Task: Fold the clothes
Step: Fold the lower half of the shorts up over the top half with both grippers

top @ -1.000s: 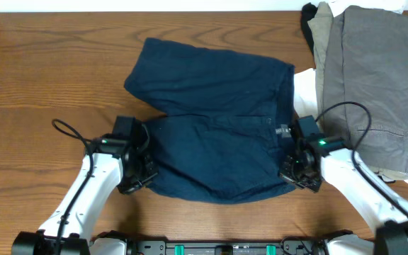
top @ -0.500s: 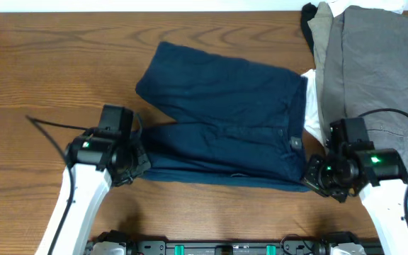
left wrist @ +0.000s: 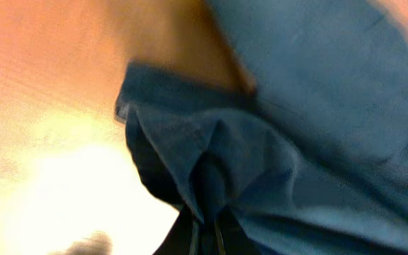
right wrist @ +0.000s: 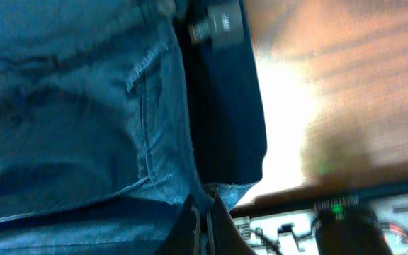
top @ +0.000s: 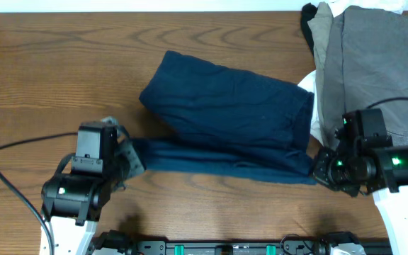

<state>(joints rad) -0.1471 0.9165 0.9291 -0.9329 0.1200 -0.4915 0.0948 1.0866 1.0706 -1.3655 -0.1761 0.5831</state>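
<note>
The navy garment (top: 232,113) is noted at mid-frame in the overhead view, its long axis running left to right and dipping a little toward the right. Its near edge is drawn out as a taut band between the two grippers. The left gripper (top: 129,159) is closed on the band's left end, with bunched cloth seen pinched at the fingertips in the left wrist view. The right gripper (top: 321,170) is closed on the right end, with a seamed edge nipped in the right wrist view. From both grippers the bulk of the garment lies toward the top of the frame, so a fold is judged to run that way. Bare table (top: 48,71) is available at the upper left and along the lower edge. At the right, room is tight: the white garment (top: 309,85) touches the navy end, and the grey pile (top: 374,78) lies just beyond.
</note>
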